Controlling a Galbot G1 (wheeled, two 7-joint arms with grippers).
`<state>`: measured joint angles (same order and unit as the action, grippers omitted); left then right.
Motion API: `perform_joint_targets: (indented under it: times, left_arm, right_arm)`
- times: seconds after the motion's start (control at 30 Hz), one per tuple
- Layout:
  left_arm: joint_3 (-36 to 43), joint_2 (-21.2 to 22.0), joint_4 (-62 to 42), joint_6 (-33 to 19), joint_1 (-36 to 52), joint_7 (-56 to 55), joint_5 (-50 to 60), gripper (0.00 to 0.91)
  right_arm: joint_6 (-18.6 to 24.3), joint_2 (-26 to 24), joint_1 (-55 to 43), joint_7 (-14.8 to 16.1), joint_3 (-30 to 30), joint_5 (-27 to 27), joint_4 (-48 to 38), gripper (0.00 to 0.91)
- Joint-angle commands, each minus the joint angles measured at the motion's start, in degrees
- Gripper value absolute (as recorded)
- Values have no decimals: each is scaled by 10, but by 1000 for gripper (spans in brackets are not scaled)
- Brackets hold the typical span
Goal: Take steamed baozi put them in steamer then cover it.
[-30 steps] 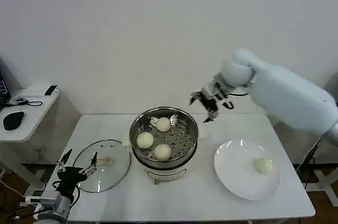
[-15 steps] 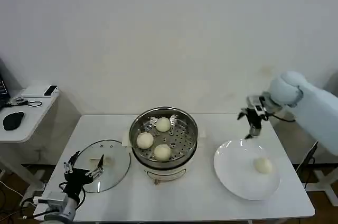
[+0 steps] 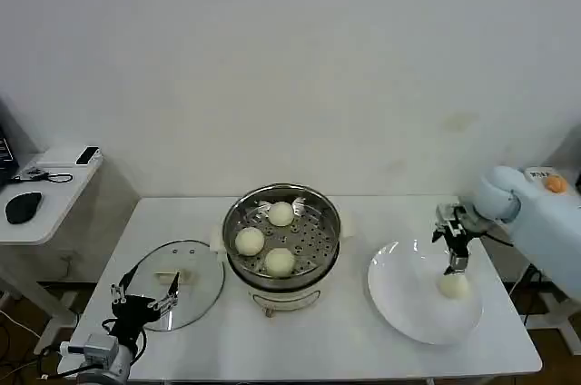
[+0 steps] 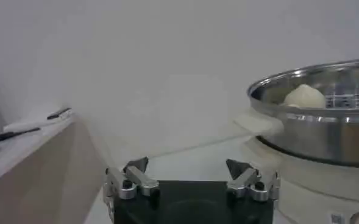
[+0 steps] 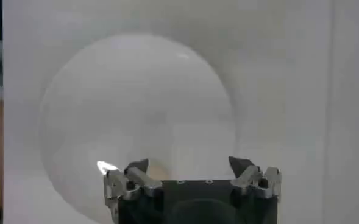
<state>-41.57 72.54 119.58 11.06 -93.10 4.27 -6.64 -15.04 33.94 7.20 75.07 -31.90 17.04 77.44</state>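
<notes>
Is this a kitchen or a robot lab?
Probably a robot lab set up like a kitchen: a plain white table against a bare wall, a steamer on it, and a side desk with a computer mouse.

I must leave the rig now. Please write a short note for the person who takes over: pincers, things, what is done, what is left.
Right pincer: open, just above the last baozi on the white plate.
Left pincer: open, idle at the near left table edge, by the cover.
Steamer: three baozi inside, uncovered.
Done: three buns loaded.
Left: grasp the fourth bun, put it in the steamer, then set the cover on.
</notes>
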Motion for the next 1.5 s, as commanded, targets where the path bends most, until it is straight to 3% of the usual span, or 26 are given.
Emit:
perform_joint_targets:
  times: [0.03,0.7,1.5]
  left_arm:
    - [0,1,1,-1,-2,-1,1,907]
    - [-1,5,12,-6,-17,-4,6,907]
    - [-2,2,-9,-4,-4,-1,7,907]
  right_arm:
    - [6,-6,43,6,8,53,-9,907]
    - [6,2,92,-34,38,97,-15,907]
    - [15,35,89,-43,30,113,-52,907]
